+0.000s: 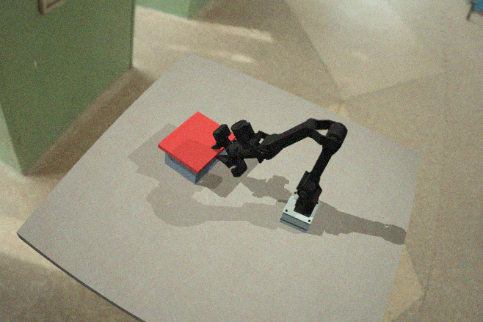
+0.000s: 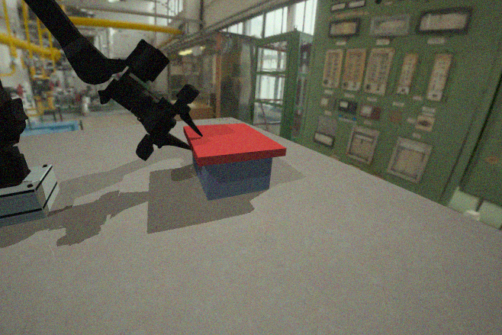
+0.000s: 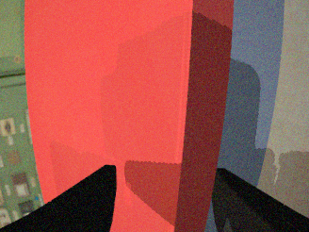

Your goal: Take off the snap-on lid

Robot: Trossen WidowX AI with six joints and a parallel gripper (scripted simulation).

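The flat red lid [image 1: 187, 141] [image 2: 242, 142] [image 3: 75, 94] lies level on top of the blue storage box [image 1: 180, 167] [image 2: 239, 180] [image 3: 261, 38] and overhangs its sides. My gripper [image 1: 216, 151] [image 2: 196, 141] [image 3: 164, 177] is partly open at the lid's edge on the arm's side. One finger is above the lid's top, its shadow apart from its tip. The other finger is outside and below the rim, partly hidden by the lid in the exterior view. The lid's edge lies between the fingers, and I see no firm grip on it.
The box stands on the grey table [image 1: 233, 271] [image 2: 324, 266], well inside its edges. The arm's pale base [image 1: 296, 213] [image 2: 28, 197] is bolted on the same table. A green cabinet [image 1: 78, 56] [image 2: 365, 120] rises behind the table.
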